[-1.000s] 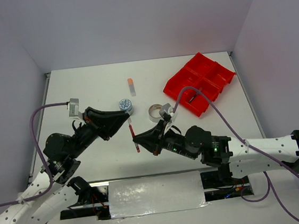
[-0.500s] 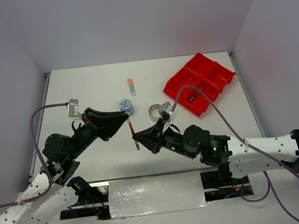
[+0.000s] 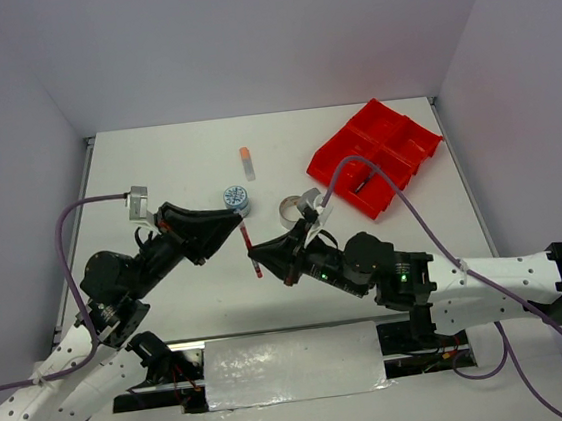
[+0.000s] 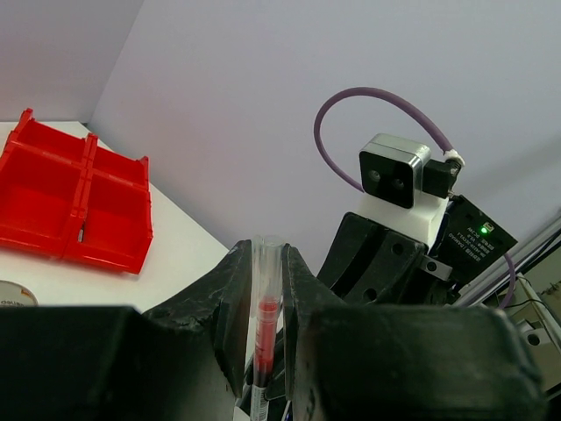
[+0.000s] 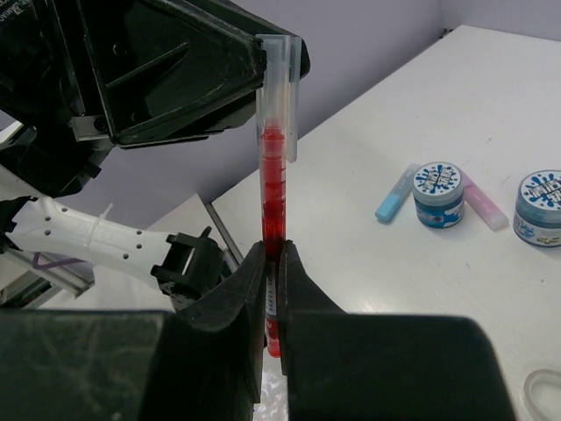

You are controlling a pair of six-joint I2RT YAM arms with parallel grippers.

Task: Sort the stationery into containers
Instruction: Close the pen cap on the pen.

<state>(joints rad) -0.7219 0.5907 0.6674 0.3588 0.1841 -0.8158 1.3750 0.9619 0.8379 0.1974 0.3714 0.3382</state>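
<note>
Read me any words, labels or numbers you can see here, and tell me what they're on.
Nothing legible.
Tub lids: blue print, too small to read.
Black board by the right wrist camera: white print, too blurred to read.

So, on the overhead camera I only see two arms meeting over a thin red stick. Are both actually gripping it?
Observer: Yes. The right wrist camera shows the right end effector pinched shut on the lower part of the pen.
Operator: And the other arm?
Observer: The left wrist camera shows the left end effector clamped on the same pen near its capped top.
Operator: I can make out just one little round tub. Any more?
Observer: There are two. The right wrist camera shows one tub between a blue tube and a pink tube, and a second tub beside them.
</note>
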